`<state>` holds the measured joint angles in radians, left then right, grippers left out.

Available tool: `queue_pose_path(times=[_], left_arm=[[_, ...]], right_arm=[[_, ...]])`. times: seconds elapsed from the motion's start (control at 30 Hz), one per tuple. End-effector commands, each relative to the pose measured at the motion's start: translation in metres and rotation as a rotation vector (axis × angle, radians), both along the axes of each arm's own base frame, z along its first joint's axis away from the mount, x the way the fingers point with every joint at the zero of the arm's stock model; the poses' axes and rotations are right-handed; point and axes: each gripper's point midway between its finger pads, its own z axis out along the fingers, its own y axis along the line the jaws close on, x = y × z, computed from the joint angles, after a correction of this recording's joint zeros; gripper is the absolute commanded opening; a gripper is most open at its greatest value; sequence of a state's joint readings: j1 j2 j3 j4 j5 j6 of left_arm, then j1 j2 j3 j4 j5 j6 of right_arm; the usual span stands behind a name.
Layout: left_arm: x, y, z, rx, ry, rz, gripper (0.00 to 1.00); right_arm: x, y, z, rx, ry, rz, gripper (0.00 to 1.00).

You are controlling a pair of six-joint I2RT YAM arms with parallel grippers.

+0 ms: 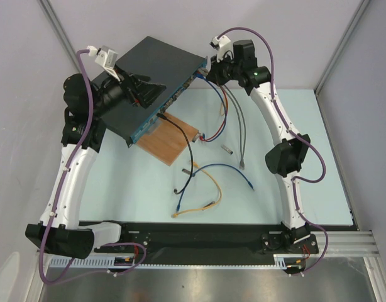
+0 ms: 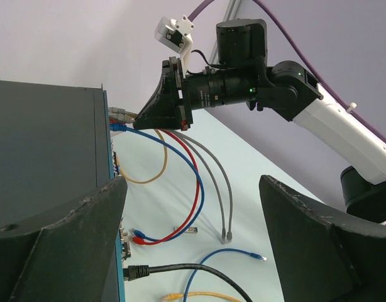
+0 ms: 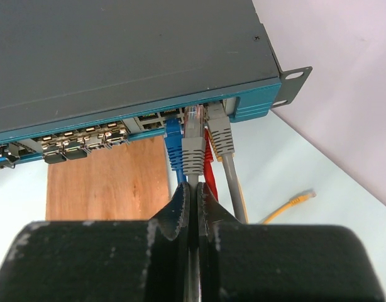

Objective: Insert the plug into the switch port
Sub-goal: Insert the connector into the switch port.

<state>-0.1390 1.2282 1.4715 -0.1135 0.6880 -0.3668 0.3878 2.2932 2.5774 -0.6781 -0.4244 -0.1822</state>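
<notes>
While your right gripper (image 3: 193,192) keeps its fingers (image 3: 178,211) pressed together on a grey cable (image 3: 193,180), the pinch sits just behind the grey plug (image 3: 193,143). That plug's clear tip is at a port in the blue front of the switch (image 3: 117,50), near the end with the mounting ear. You cannot tell whether it is fully seated.

A blue plug (image 3: 174,141) is just beside it on one side. A red plug (image 3: 209,160) and a second grey plug (image 3: 219,131) are close on the other, so you have tight neighbours both ways. Past the ear there is open table (image 3: 293,157), with a yellow plug (image 3: 295,202) lying on it. Under the switch's front edge sits the board (image 3: 105,182).

Your left gripper (image 2: 193,185) is spread wide and holds nothing. One of its fingers (image 2: 67,239) overlaps the switch's top by the front edge and the other hangs out over the table. You cannot tell whether either touches.

From above, the switch sits askew at the far left of the table, its front facing the loose cables between the arms.
</notes>
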Motion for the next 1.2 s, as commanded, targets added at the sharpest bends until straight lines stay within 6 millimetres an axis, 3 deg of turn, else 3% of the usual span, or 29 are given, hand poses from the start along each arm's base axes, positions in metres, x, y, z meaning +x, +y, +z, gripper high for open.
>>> queue_pose_path(times=[0.0, 0.4, 0.87, 1.17], left_arm=[[-0.011, 0.002, 0.015, -0.018, -0.053, -0.012, 0.91], [-0.010, 0.002, 0.013, -0.028, -0.044, -0.022, 0.91], [-0.010, 0.002, 0.012, -0.038, -0.039, -0.029, 0.91], [-0.009, 0.002, 0.011, -0.046, -0.036, -0.032, 0.90]], right_arm=[[-0.002, 0.022, 0.005, -0.014, -0.058, 0.037, 0.00], [-0.011, 0.012, 0.005, 0.001, 0.005, 0.034, 0.00], [-0.026, 0.024, 0.009, 0.085, 0.099, 0.052, 0.00], [0.005, 0.011, 0.015, 0.187, 0.103, -0.058, 0.00]])
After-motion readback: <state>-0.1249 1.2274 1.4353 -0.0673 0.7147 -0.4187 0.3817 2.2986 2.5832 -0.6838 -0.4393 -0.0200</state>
